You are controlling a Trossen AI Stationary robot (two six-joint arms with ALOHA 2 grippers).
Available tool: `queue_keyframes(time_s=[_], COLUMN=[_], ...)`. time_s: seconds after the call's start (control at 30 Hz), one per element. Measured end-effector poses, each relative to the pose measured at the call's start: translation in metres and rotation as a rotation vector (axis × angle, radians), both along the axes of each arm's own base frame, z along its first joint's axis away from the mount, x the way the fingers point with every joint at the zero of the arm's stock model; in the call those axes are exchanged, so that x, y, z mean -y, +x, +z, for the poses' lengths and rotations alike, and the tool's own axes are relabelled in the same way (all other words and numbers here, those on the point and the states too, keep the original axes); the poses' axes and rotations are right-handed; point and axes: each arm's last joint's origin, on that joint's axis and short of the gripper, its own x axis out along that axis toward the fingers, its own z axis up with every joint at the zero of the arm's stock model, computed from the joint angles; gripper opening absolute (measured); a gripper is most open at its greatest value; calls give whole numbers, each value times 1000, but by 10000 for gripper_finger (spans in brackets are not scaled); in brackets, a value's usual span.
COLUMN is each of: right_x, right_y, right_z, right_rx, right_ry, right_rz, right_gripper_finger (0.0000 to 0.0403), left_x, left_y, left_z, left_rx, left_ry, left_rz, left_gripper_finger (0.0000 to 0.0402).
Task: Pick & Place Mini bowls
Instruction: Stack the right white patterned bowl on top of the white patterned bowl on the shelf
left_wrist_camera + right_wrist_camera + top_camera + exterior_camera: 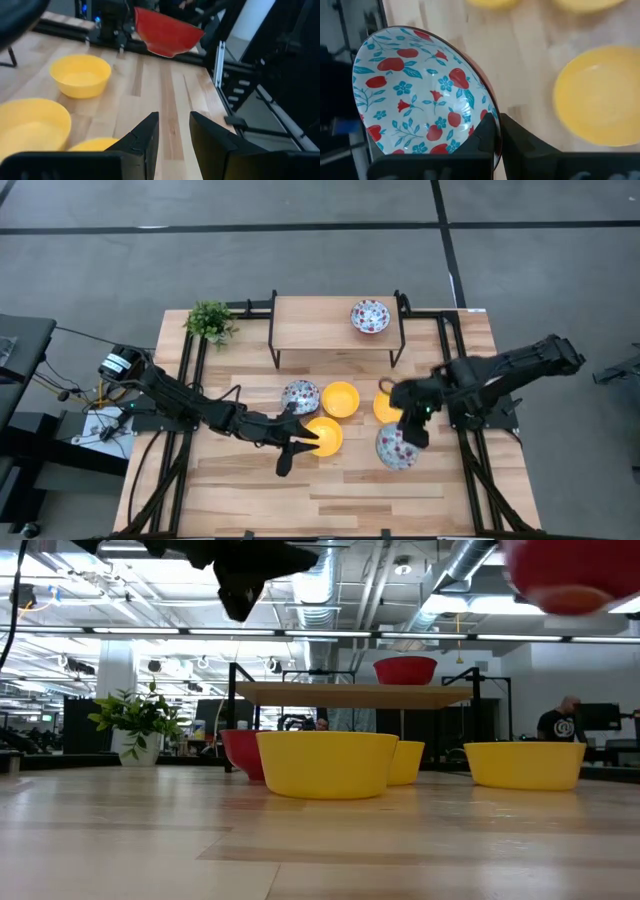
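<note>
My right gripper [408, 435] is shut on a floral mini bowl [397, 448], white inside and red outside, held in the air over the table's right part [570, 575]. Three yellow mini bowls [341, 399] [322, 435] [387, 406] and a second floral bowl [300, 396] rest on their bases mid-table. A third floral bowl [370, 316] stands on the raised shelf. My left gripper [300, 445] hovers open above the nearest yellow bowl [95, 145], touching nothing [174, 117]. My right gripper pinches the floral bowl's rim [489, 102], one finger inside the bowl [487, 137] and one outside [522, 142]. The fingers come slanting down from above. The bowl is lifted clear of the table and tilted, its red underside showing in the low view.
A wooden shelf on black legs [320, 330] stands at the far middle. A small potted plant [210, 320] is at the far left corner. Black frame rails [470, 460] run along both table sides. Bare wood [330, 500] lies along the near edge.
</note>
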Motion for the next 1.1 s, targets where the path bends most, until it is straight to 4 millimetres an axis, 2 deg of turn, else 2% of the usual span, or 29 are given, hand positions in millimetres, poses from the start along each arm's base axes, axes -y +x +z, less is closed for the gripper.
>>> queue_keyframes(time_s=[0.3, 0.47, 0.63, 0.77, 0.97, 1.1], right_x=[56, 84, 105, 124, 165, 196], right_y=[2, -4, -9, -7, 7, 22], right_z=[62, 83, 85, 81, 72, 74], right_rx=[163, 212, 212, 197, 175, 163], right_ry=[-55, -73, -64, -65, -20, 0], right_rz=[-140, -273, -364, -446, -561, -594], right_gripper_finger=[0, 0, 0, 0, 0, 0], left_x=[-35, -59, -77, -92, -117, -134], left_y=[-6, -12, -16, -18, -18, -19], left_z=[39, 57, 67, 67, 62, 58], left_rx=[135, 202, 224, 190, 121, 81], left_ry=[55, 110, 164, 190, 163, 140], left_rz=[82, 202, 258, 302, 277, 236], left_gripper_finger=[108, 108, 108, 108, 108, 108])
